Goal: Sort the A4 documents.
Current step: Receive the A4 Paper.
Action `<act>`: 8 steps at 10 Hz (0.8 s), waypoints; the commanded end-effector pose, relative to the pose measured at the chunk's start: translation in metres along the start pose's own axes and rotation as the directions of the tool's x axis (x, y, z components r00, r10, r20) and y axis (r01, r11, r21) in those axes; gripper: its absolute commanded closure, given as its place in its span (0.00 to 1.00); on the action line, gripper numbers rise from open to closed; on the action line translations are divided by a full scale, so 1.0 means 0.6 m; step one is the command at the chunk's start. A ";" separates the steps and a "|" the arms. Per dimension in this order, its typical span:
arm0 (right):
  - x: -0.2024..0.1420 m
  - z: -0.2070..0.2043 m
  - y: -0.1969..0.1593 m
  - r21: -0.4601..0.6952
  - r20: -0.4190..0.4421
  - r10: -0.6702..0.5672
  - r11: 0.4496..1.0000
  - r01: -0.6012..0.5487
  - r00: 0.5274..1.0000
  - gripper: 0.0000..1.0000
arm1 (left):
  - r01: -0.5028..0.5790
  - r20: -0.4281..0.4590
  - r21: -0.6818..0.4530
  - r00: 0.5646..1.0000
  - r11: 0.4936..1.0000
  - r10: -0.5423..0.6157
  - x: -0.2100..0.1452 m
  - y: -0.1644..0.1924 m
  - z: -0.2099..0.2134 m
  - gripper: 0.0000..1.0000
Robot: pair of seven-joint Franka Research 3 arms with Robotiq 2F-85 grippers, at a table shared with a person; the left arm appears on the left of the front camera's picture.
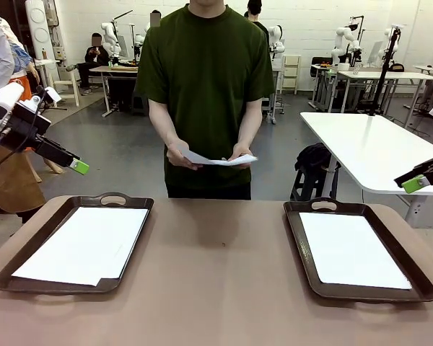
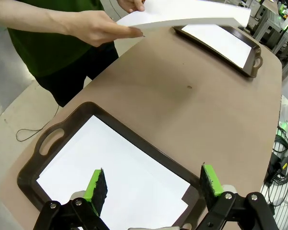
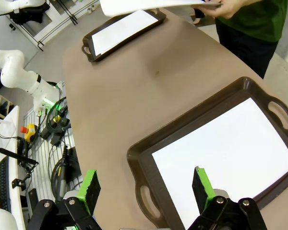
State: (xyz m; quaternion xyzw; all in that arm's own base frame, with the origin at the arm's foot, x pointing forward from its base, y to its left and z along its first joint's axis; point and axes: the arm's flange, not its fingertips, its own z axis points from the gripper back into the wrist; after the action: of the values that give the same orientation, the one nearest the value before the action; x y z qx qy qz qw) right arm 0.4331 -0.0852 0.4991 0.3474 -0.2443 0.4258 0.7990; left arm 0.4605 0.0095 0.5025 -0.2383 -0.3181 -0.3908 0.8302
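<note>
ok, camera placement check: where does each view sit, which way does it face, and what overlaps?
Front: fixed between the arms, looking across the table at the person holding sheets; left pincer and right pincer at the edges, both open.
Left wrist: above the left tray, looking down along its open pincer; the person's hand is at the top.
Right wrist: above the right tray, along its open pincer.
Shared: both wrist views show both trays and the held sheets.
</note>
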 end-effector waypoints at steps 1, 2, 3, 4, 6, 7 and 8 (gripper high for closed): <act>0.000 0.000 0.001 0.005 0.001 0.006 1.000 -0.006 1.000 0.00 | 0.011 -0.003 0.002 1.000 1.000 -0.011 0.000 0.000 0.000 0.00; 0.000 0.000 0.001 0.005 0.001 0.006 1.000 -0.006 1.000 0.00 | 0.011 -0.003 0.002 1.000 1.000 -0.011 0.000 0.000 0.000 0.00; 0.000 0.000 0.001 0.005 0.001 0.006 1.000 -0.006 1.000 0.00 | 0.011 -0.003 0.002 1.000 1.000 -0.011 0.000 0.000 0.000 0.00; 0.000 0.000 0.001 0.005 0.001 0.006 1.000 -0.006 1.000 0.00 | 0.011 -0.003 0.002 1.000 1.000 -0.011 0.000 0.000 0.000 0.00; 0.000 0.000 0.001 0.005 0.001 0.006 1.000 -0.006 1.000 0.00 | 0.011 -0.003 0.002 1.000 1.000 -0.011 0.000 0.000 0.000 0.00; 0.000 0.000 0.001 0.005 0.001 0.006 1.000 -0.006 1.000 0.00 | 0.011 -0.003 0.002 1.000 1.000 -0.011 0.000 0.000 0.000 0.00; 0.000 0.000 0.001 0.005 0.001 0.006 1.000 -0.006 1.000 0.00 | 0.011 -0.003 0.002 1.000 1.000 -0.011 0.000 0.000 0.000 0.00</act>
State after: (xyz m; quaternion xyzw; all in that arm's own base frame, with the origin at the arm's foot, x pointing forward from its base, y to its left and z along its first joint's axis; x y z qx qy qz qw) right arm 0.4331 -0.0852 0.4991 0.3474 -0.2443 0.4258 0.7990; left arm 0.4605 0.0096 0.5025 -0.2383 -0.3182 -0.3907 0.8302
